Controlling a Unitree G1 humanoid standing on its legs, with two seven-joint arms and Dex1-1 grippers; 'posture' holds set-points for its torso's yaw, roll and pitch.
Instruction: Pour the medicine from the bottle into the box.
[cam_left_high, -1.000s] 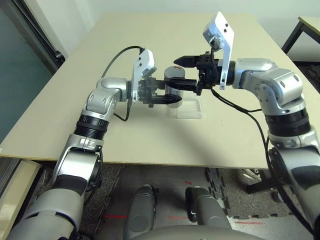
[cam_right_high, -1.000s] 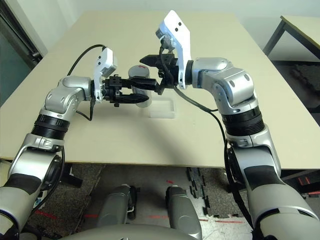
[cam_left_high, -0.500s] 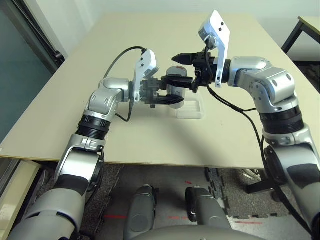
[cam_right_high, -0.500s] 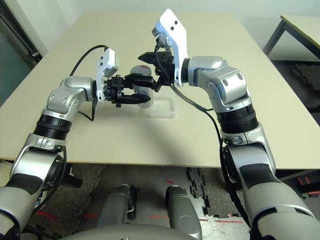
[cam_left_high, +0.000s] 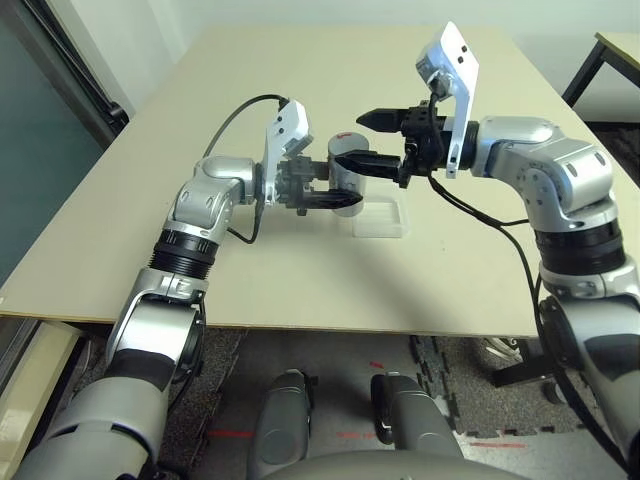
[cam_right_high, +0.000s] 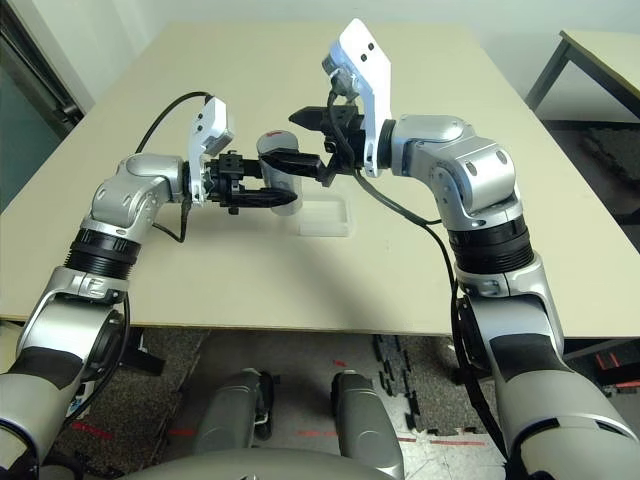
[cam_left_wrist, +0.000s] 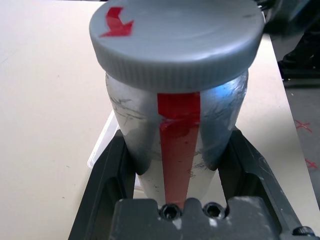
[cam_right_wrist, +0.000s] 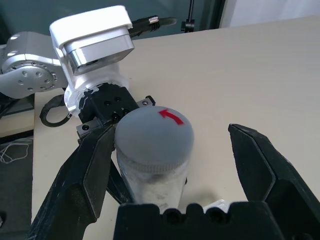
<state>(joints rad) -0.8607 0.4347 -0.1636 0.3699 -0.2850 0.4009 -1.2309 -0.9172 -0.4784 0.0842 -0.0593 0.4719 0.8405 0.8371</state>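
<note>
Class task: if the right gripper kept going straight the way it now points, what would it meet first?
Most likely the grey cap of the bottle, between the open right gripper fingers; the left gripper holds it.

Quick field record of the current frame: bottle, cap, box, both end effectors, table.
bottle: upright, held above the table, red strip down its side
cap: grey, still on, red arrow mark on top
box: clear tray on the table, beside and below the bottle; contents cannot be told
left end effector: shut on the bottle body, below the cap
right end effector: open, fingers to either side of the cap, not touching it
medicine: not poured yet
table: beige top
</note>
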